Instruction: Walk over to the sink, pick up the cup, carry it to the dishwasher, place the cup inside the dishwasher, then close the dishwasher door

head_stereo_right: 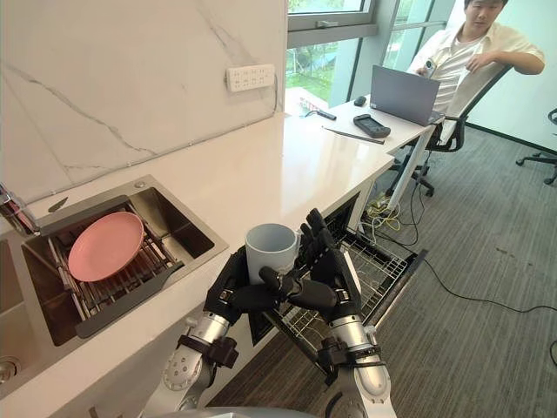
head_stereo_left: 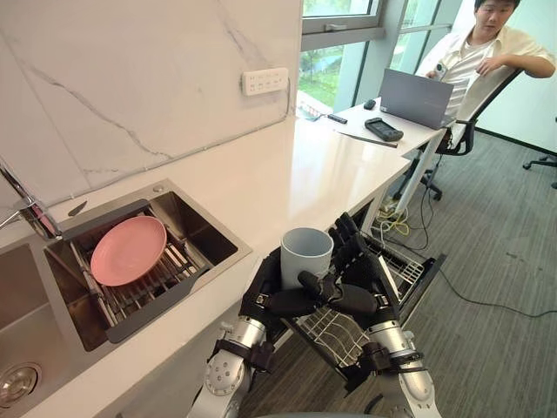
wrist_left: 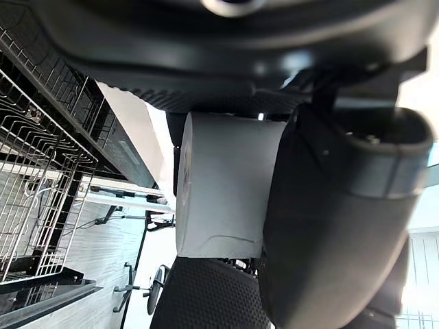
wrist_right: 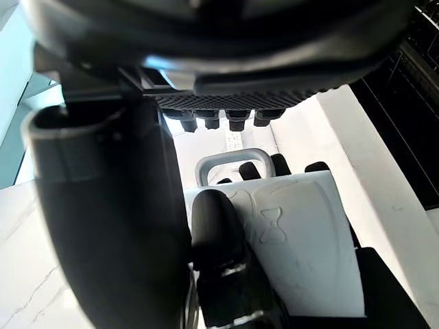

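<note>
A pale grey cup (head_stereo_left: 305, 252) with its mouth up is held between my two hands, over the counter's front edge and above the open dishwasher. My left hand (head_stereo_left: 261, 298) wraps its left side, and my right hand (head_stereo_left: 359, 280) presses its right side with the fingers rising behind it. Both thumbs cross the cup's front. In the left wrist view the cup (wrist_left: 219, 185) stands past my left hand (wrist_left: 336, 212). The right wrist view shows the cup (wrist_right: 295, 233) and its handle beyond my right hand (wrist_right: 110, 205). The dishwasher's wire rack (head_stereo_left: 335, 333) is pulled out below, over the lowered door (head_stereo_left: 424, 272).
A steel sink (head_stereo_left: 187, 218) on the left holds a pink plate (head_stereo_left: 129, 250) on a rack, with the tap (head_stereo_left: 30, 213) beside it. The white counter (head_stereo_left: 287, 174) runs to a desk where a person (head_stereo_left: 483, 43) sits at a laptop (head_stereo_left: 416, 96). Grey carpet (head_stereo_left: 505, 261) lies to the right.
</note>
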